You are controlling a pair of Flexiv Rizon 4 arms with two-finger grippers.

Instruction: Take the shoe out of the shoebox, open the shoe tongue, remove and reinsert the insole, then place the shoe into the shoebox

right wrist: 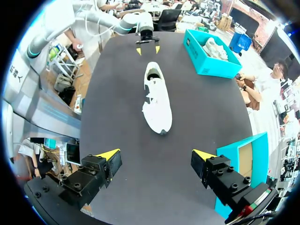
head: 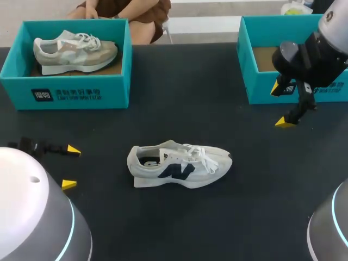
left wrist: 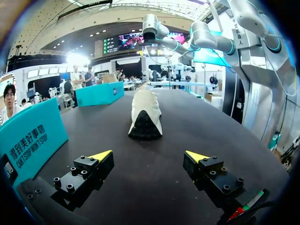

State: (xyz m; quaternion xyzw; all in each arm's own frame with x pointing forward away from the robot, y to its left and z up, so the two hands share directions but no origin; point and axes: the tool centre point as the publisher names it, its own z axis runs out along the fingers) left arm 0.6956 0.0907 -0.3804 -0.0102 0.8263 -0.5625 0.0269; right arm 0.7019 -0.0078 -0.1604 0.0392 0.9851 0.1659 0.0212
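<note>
Closest in, the left gripper (head: pixel 70 167) sits low over the black desk (head: pixel 179 228) on its own side, yellow tips spread wide with nothing but bare desk between them, and it holds nothing at all. Straight ahead of it, near the middle of the desk, is the white shoe (head: pixel 179 165) with the dark side logo. It is out of any box and rests on the desk surface, heel end turned toward the left gripper and toe toward the right arm's side. From the left wrist the shoe lies well ahead of the open fingers with a dark patch at its near end, and nothing is touching it. From the right wrist the shoe's mouth is open to view, the laces are loose across the top, and the toe is the end nearer that camera. Further out on the other side, the right gripper (head: pixel 283 105) hangs above the desk just in front of the right shoebox (head: pixel 255 81), fingers parted wide and gripping nothing, well apart from the shoe. That teal box shows a brown cardboard floor inside. At the far left corner stands the left shoebox (head: pixel 65 89), teal as well, with a grey shoe (head: pixel 73 51) lying inside it, toe pointing toward the middle of the desk.
</note>
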